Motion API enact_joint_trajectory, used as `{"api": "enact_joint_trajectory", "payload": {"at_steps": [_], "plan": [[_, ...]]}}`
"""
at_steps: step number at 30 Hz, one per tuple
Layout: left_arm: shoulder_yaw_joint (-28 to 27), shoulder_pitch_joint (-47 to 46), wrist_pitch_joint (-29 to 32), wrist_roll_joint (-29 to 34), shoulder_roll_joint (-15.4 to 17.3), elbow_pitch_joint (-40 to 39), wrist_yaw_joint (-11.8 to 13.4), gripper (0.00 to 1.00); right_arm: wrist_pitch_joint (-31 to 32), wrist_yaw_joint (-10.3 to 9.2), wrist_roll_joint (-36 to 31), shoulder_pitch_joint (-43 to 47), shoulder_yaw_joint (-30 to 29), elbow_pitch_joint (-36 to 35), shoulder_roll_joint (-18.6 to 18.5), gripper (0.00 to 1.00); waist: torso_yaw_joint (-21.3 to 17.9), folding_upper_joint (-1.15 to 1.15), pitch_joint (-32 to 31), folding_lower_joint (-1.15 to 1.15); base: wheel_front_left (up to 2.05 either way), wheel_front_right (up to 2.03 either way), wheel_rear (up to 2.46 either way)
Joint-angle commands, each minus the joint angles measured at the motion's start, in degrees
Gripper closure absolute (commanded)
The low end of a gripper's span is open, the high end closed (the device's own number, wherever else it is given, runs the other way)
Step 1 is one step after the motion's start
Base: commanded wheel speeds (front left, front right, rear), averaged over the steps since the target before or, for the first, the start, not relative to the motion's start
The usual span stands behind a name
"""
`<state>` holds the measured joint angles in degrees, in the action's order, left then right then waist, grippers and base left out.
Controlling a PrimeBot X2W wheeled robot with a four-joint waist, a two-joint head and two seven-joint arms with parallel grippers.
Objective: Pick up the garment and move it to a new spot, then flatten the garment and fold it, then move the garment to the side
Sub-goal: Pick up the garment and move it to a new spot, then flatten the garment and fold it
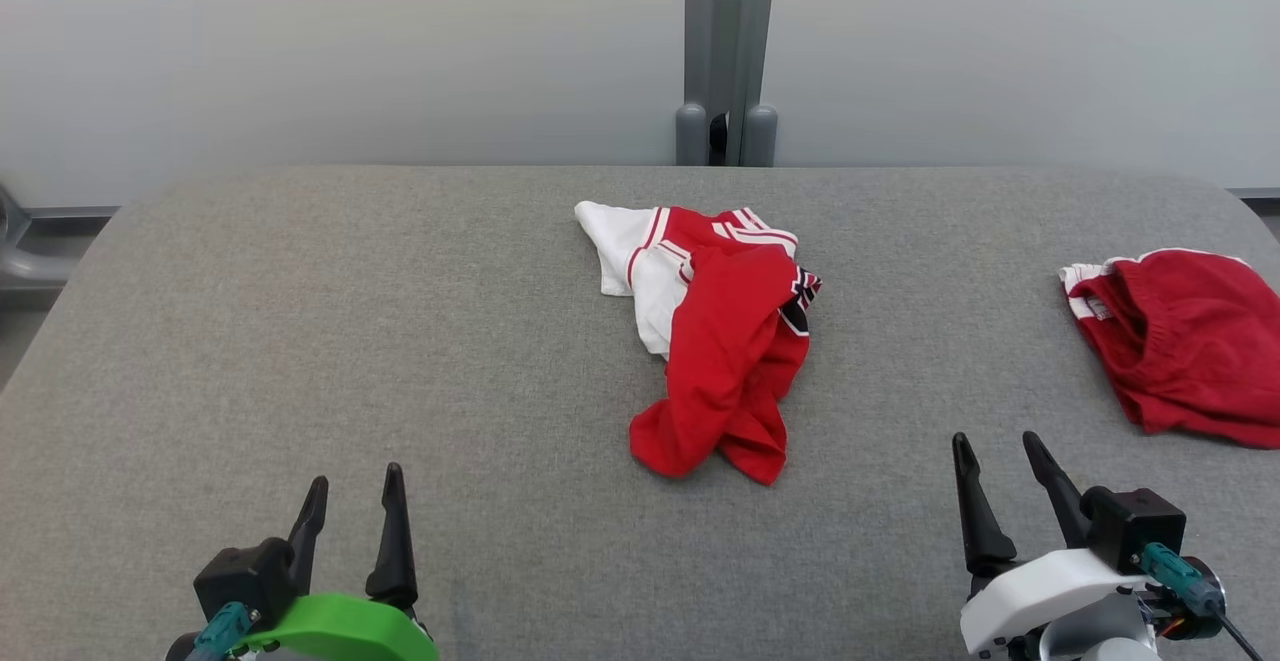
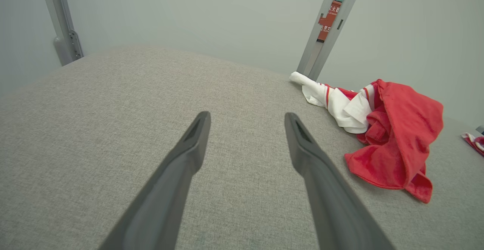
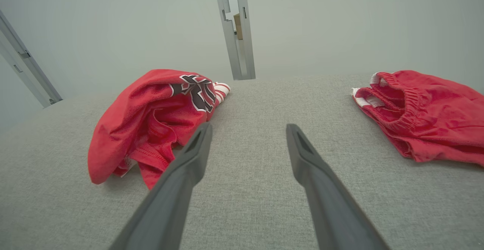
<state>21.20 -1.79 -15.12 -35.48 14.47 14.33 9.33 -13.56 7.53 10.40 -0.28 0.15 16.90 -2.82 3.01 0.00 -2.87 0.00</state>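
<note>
A crumpled red and white garment (image 1: 720, 336) with striped sleeves and a black emblem lies in a heap at the middle of the grey table (image 1: 400, 321). The left wrist view has it (image 2: 393, 136) off to the right, and the right wrist view has it (image 3: 151, 117) at the left. My left gripper (image 1: 352, 496) rests open at the lower left, well short of the heap, its fingers (image 2: 189, 155) empty. My right gripper (image 1: 998, 456) stands open at the lower right, also apart from it, with nothing between its fingers (image 3: 306, 159).
A second red garment (image 1: 1185, 341) with an elastic waistband lies near the table's right edge, seen too in the right wrist view (image 3: 427, 114). A grey post (image 1: 727, 51) rises behind the table's far edge against a pale wall.
</note>
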Motion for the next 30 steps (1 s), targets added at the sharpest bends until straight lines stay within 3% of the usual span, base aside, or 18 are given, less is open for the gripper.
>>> {"api": "enact_joint_trajectory", "payload": {"at_steps": [1,21,30], "plan": [[-0.3,0.5,0.0,0.4,-0.1,-0.1,-0.2,0.0,-0.3,-0.08,-0.2,-0.3,-0.2,0.2,-0.1,0.0,0.0,0.0,0.0,0.0,0.0,0.0,0.0],[-0.4,-0.2,0.0,0.7,-0.5,0.3,-0.2,0.0,-0.3,-0.08,-1.1,-0.9,-0.5,0.6,-0.1,0.0,0.8,0.0,0.7,0.0,0.0,0.0,0.0],[0.5,-1.8,0.2,1.1,-0.9,0.7,-0.5,0.0,2.1,-0.08,-2.0,-6.8,4.2,0.7,-0.1,0.0,4.2,0.0,2.5,0.0,0.0,0.0,0.0]]}}
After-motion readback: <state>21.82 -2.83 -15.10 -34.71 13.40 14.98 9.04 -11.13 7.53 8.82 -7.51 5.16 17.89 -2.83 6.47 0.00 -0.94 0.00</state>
